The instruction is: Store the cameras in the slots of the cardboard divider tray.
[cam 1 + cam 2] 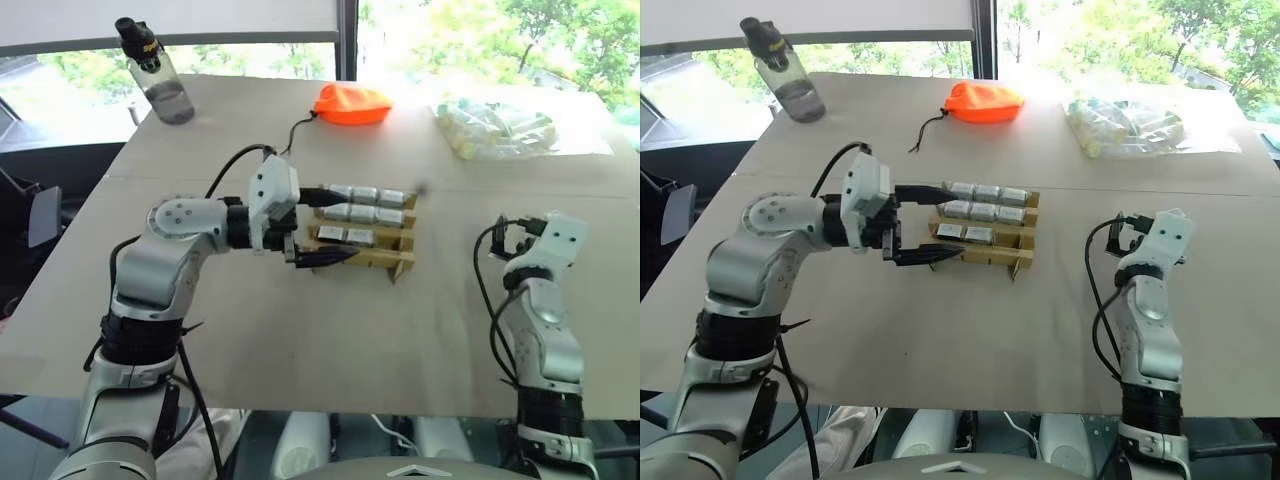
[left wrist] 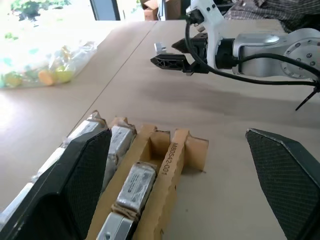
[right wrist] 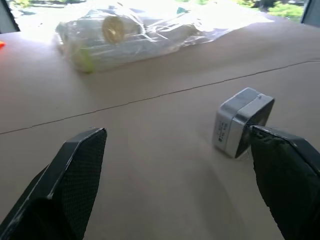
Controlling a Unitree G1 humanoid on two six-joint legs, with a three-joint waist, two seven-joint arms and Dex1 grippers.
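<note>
The cardboard divider tray (image 1: 396, 263) stands at mid-table. Silver cameras (image 1: 365, 194) fill its far and middle rows, and two more (image 1: 346, 236) sit in the near row, whose right-end slot (image 2: 155, 144) holds nothing. My left gripper (image 1: 340, 222) hovers open at the tray's left side, one finger over the far row and one along the near edge, holding nothing. To the right, my right gripper (image 3: 175, 131) is open and low over the bare table. A loose camera (image 3: 243, 122) lies on the table just beyond one of its fingertips (image 3: 270, 142), not between the fingers.
A clear bag of pale tubes (image 1: 496, 128) lies at the far right, an orange pouch (image 1: 350, 103) at the far middle, and a water bottle (image 1: 156, 78) at the far left corner. The table's front edge runs close below both arms.
</note>
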